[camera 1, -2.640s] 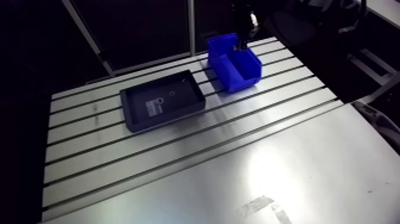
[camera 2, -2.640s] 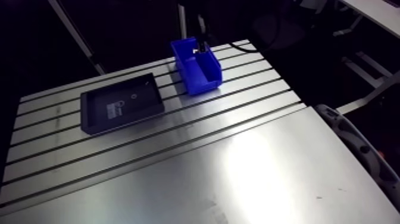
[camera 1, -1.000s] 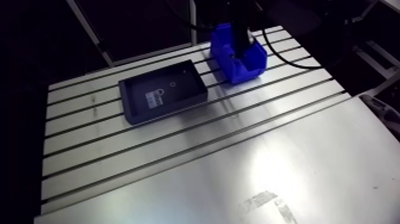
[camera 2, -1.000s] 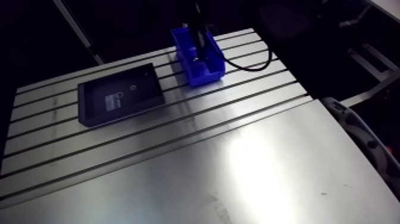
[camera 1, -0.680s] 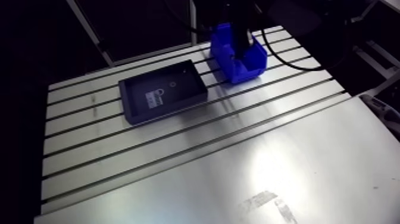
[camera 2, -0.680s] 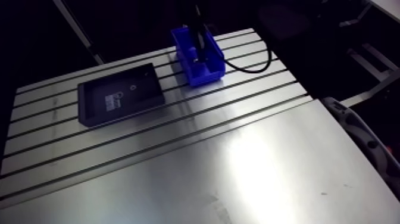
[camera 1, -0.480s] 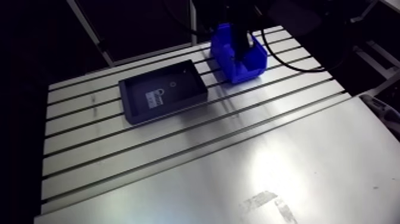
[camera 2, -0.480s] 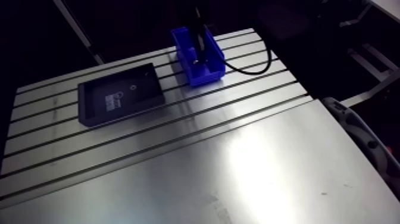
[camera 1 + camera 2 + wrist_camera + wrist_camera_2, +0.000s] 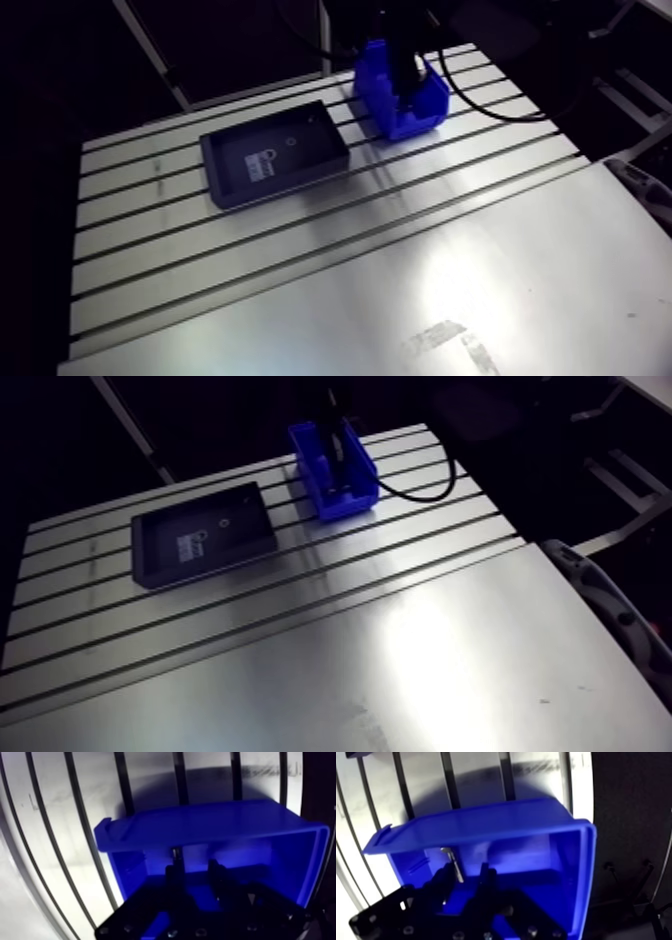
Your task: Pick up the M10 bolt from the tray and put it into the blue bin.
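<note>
In the wrist view my gripper (image 9: 193,864) is down inside the blue bin (image 9: 200,822), fingers apart, with bare blue floor showing between them. A slim metal bolt (image 9: 452,859) stands close against the inner side of one finger and does not span the gap. In the arm view the gripper (image 9: 403,85) reaches into the blue bin (image 9: 415,118) at the table's far side. The black tray (image 9: 285,190) lies to the bin's left, holding a white label and small ring-shaped marks.
The slotted aluminium table (image 9: 300,280) stretches wide and bare toward the near side. Its far edge runs just behind the bin, and its right edge drops off beside the bin. The tray sits about a hand's width from the bin.
Since the earliest frames the arm camera has shifted and the gripper has sunk deeper into the bin. Across the latest frames the arm barely moves.
</note>
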Robot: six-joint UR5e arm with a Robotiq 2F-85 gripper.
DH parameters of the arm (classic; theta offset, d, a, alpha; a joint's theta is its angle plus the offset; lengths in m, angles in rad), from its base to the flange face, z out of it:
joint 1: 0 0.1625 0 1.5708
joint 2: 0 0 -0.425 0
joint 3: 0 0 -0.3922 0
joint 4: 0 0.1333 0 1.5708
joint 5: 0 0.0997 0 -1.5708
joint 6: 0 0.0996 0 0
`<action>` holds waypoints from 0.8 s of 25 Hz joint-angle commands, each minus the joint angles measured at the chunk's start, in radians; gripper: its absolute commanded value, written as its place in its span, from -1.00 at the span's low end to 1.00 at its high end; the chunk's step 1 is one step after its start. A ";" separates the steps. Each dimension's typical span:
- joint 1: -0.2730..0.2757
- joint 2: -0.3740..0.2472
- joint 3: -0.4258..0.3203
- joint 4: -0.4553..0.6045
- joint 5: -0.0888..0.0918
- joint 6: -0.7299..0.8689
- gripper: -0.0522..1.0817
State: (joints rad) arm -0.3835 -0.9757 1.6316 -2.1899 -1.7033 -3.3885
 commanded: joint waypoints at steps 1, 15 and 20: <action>0.000 -0.019 0.000 0.000 0.001 0.000 -0.24; 0.000 -0.143 0.021 0.008 0.001 -0.010 -0.89; 0.001 -0.241 0.046 0.011 -0.006 -0.003 -0.89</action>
State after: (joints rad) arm -0.3825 -1.1335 1.6577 -2.1812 -1.7030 -3.3998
